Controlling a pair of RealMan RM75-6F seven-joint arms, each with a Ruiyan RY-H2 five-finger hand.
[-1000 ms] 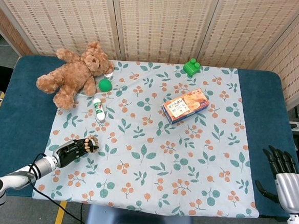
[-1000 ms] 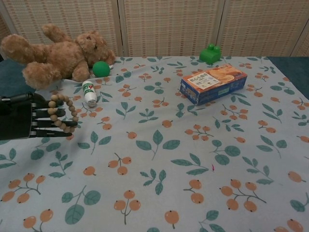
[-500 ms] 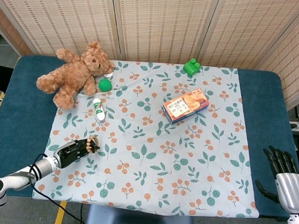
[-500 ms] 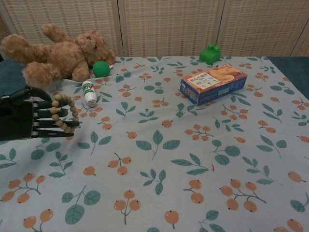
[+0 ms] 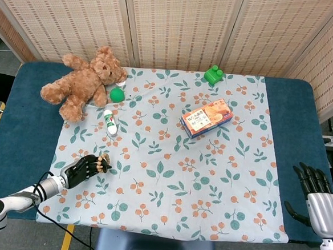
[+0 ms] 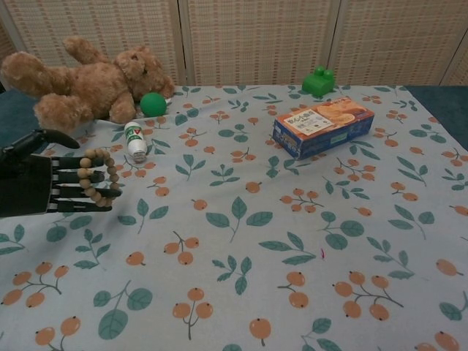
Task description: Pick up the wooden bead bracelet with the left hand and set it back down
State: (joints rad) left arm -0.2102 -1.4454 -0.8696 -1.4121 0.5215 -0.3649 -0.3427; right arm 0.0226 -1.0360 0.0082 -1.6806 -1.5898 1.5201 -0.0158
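The wooden bead bracelet (image 6: 100, 178) hangs above the floral cloth at the near left, its ring looped over the fingers (image 6: 88, 191) of my black left hand (image 6: 33, 184). The fingers are stretched out flat and the thumb is raised clear of the beads, so nothing pinches them. In the head view the bracelet (image 5: 102, 164) sits at the tip of the left hand (image 5: 78, 170), close to the cloth's left edge. My right hand (image 5: 319, 201) rests with spread fingers at the table's near right corner, holding nothing.
A teddy bear (image 5: 82, 82), a green ball (image 5: 118, 94) and a small white bottle (image 5: 110, 122) lie at the back left. An orange and blue box (image 5: 206, 118) is right of centre, with a green block (image 5: 213, 75) behind it.
The left thumb has lifted off the beads and the hand has hardly moved. The bracelet stays in about the same spot. The right hand has not moved.
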